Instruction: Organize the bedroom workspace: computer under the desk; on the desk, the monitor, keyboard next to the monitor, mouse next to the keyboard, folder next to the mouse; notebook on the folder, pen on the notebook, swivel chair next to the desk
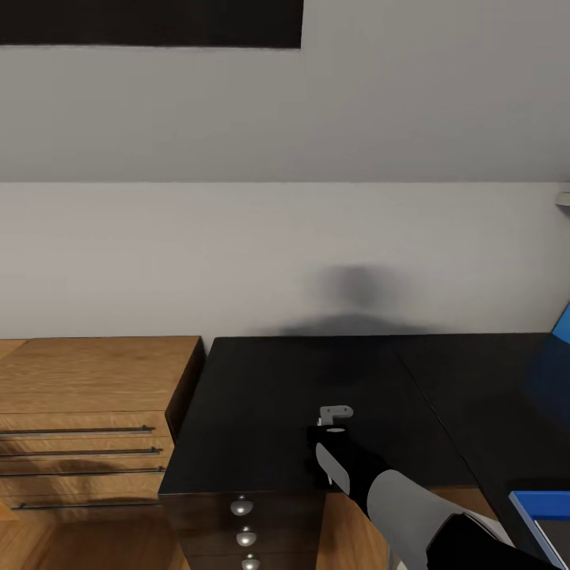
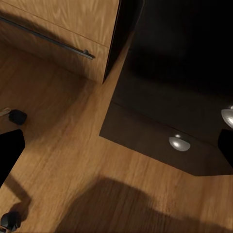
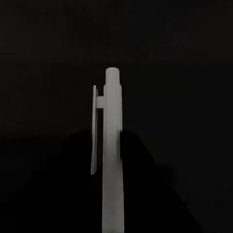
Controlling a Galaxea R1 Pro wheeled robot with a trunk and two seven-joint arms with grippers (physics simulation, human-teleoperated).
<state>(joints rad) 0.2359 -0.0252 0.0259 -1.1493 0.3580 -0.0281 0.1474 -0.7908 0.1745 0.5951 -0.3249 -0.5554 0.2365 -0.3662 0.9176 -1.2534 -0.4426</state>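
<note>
The desk [image 1: 261, 396] with its black top spans the middle and right of the head view. Its dark drawer unit [image 2: 155, 136] with round silver knobs [image 1: 241, 505] stands below the front edge. My right gripper [image 1: 333, 434] hovers just over the desk top near that edge, shut on the pen [image 1: 335, 413]. The white-silver pen sticks out past the fingertips. In the right wrist view the pen [image 3: 111, 155] stands against the black desk top, clip to one side. A bright blue flat corner, by its colour the notebook [image 1: 529, 507], lies at the lower right edge.
A light wooden dresser [image 1: 87, 380] with long bar handles stands against the desk's left side, also in the left wrist view [image 2: 63, 24]. Wooden floor [image 2: 73, 160] lies before both. Two black castors [image 2: 17, 117] show near a black shape. Another blue shape [image 1: 563, 324] cuts in at the right edge.
</note>
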